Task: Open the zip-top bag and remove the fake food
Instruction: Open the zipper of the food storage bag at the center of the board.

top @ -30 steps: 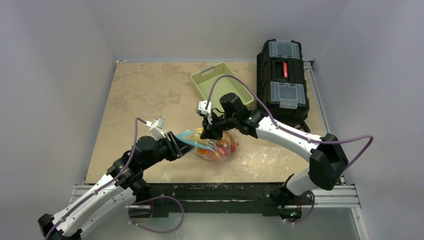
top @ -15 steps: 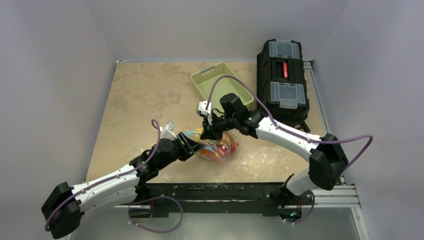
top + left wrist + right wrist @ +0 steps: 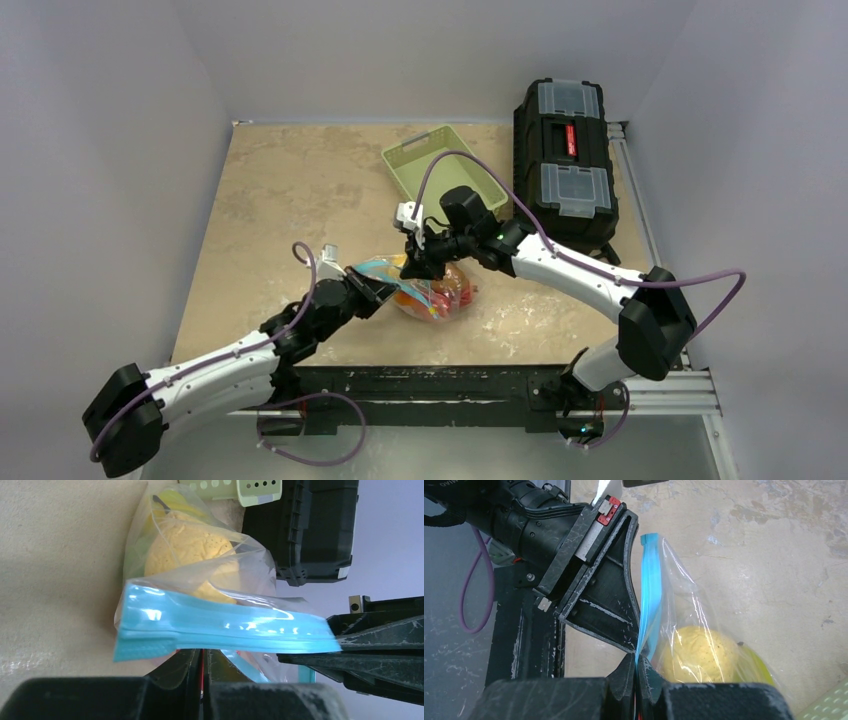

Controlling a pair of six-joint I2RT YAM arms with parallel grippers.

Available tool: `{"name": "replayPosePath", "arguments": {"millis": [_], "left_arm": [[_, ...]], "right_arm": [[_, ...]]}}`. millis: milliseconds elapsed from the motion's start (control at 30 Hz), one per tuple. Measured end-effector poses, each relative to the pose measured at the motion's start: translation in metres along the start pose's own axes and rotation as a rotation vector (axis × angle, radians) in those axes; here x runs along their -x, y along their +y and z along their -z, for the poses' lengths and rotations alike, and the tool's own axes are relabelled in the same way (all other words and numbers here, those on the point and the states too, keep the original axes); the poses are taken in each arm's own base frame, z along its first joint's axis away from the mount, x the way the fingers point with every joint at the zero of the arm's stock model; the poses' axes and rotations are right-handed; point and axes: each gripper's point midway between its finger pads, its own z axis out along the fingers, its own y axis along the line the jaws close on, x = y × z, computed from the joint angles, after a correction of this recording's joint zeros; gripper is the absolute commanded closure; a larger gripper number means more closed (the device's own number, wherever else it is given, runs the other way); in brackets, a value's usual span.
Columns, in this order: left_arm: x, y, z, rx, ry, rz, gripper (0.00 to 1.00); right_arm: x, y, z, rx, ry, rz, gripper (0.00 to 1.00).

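The zip-top bag (image 3: 432,291) lies at the near middle of the table, its teal zip strip (image 3: 225,627) pulled taut between both grippers. The fake food shows inside it: a yellow fruit (image 3: 187,545) (image 3: 699,652) and red and orange pieces (image 3: 445,296). My left gripper (image 3: 374,289) (image 3: 205,656) is at the bag's left end, its jaws closed on one lip just below the strip. My right gripper (image 3: 414,266) (image 3: 638,664) is above the bag's far side and is shut on the strip's edge (image 3: 648,595). The left gripper's fingers (image 3: 599,585) stand right beside that strip.
The pale green basket (image 3: 445,165) sits behind the bag, and its corner shows in the right wrist view (image 3: 830,705). A black toolbox (image 3: 565,160) stands at the back right. The table's near edge and metal rail (image 3: 440,385) run just below the bag.
My left arm dropped lower and reached into the bag's left end, then closed its jaws there. The right gripper has held still.
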Motion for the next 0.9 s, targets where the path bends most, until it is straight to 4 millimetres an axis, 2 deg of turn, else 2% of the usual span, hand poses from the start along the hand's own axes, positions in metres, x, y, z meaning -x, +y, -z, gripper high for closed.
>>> {"name": "replayPosePath", "arguments": {"millis": [133, 233, 400, 533, 633, 767, 900], "left_arm": [[-0.001, 0.008, 0.002, 0.008, 0.003, -0.012, 1.0], [-0.001, 0.004, 0.008, -0.011, 0.011, -0.032, 1.0], [-0.005, -0.003, 0.029, -0.028, 0.066, -0.082, 1.0], [-0.007, -0.002, 0.046, -0.006, 0.112, -0.121, 1.0], [-0.013, 0.011, 0.052, 0.044, 0.152, -0.147, 1.0], [-0.022, 0.038, 0.061, 0.146, 0.215, -0.175, 1.0], [-0.022, 0.043, 0.075, 0.188, 0.245, -0.204, 1.0]], "right_arm": [[-0.002, -0.002, 0.0, -0.013, 0.005, 0.003, 1.0], [-0.007, -0.01, -0.001, -0.055, 0.015, 0.007, 1.0], [-0.014, -0.016, -0.001, -0.09, 0.032, 0.005, 1.0], [-0.013, -0.013, -0.002, -0.072, 0.027, 0.005, 1.0], [-0.013, -0.008, -0.002, -0.042, 0.021, 0.004, 1.0], [-0.012, -0.004, -0.003, -0.021, 0.017, 0.004, 1.0], [-0.012, -0.004, -0.003, -0.018, 0.016, 0.003, 1.0]]}}
